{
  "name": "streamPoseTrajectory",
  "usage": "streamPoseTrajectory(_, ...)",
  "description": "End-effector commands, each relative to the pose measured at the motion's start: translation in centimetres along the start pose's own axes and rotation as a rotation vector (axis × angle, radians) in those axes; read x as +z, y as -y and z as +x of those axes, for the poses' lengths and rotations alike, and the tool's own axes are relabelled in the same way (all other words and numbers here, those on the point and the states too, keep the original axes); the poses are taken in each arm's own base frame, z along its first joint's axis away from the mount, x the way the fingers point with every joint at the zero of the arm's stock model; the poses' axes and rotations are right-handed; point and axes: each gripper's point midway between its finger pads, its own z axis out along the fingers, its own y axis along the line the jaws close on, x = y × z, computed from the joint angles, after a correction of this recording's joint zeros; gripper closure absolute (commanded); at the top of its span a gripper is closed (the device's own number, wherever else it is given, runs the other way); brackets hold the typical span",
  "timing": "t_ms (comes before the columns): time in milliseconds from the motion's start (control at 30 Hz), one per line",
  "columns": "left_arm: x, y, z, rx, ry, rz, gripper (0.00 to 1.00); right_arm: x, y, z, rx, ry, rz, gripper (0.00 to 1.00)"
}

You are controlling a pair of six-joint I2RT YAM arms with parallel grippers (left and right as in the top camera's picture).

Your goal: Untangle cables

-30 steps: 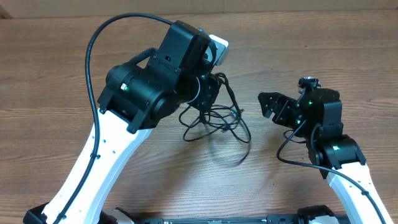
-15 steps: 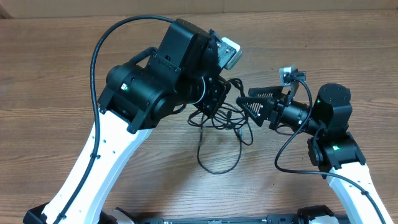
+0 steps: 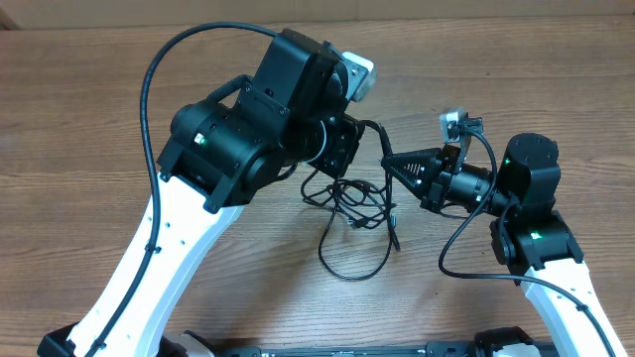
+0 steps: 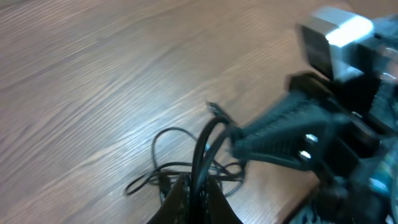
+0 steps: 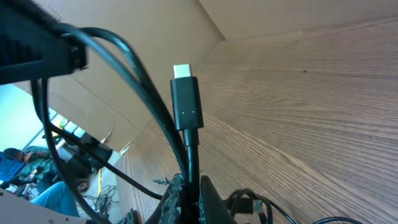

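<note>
- Cables (image 3: 355, 193): thin black tangle around the middle of the wooden table (image 3: 516, 59), between the two grippers. Part lies flat on the wood and part is lifted off it.
- One long loop (image 3: 353, 268) runs out of the tangle toward the near edge and lies flat.
- A short straight strand (image 3: 394, 230) runs from under the right gripper's tip toward the near edge. Can't tell whether it hangs or lies flat.
- Left gripper (image 4: 198, 190): jaws pressed together on a couple of strands that rise from the tangle and arc up over it. Overhead, it's mostly hidden under its own arm, on the far-left side of the tangle.
- Right gripper (image 3: 390, 165): points toward the left edge, with its tip at the lifted strands, just beside the left gripper.
- Right wrist view: jaws are clamped on one strand just under its plug (image 5: 186, 96). The plug stands upright above the fingers, metal tip up, and other strands curve past on its left.
- Left wrist view: the right gripper is a blurred dark wedge right of the raised strands. The rest of the tangle lies on the wood below.
</note>
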Motion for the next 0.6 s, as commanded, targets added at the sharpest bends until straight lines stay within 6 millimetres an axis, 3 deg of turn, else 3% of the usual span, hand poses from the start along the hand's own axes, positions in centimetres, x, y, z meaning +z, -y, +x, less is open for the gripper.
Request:
streamPoseTrajectory(0,-1.6,-4.1,-1.3,-0.22,0.103,-0.23,0.96,-0.1,0.0,-0.2,-0.001,0.004,0.004,0.96)
streamPoseTrajectory(167,-2.3,-6.4,-0.9,-0.402,0.141,-0.358,0.96,-0.1,0.0,-0.2,-0.001,0.004,0.004,0.96)
streamPoseTrajectory(567,-2.8,-7.6,-0.9,-0.475,0.181,-0.427,0.96,-0.1,0.0,-0.1,0.007,-0.001,0.006,0.96)
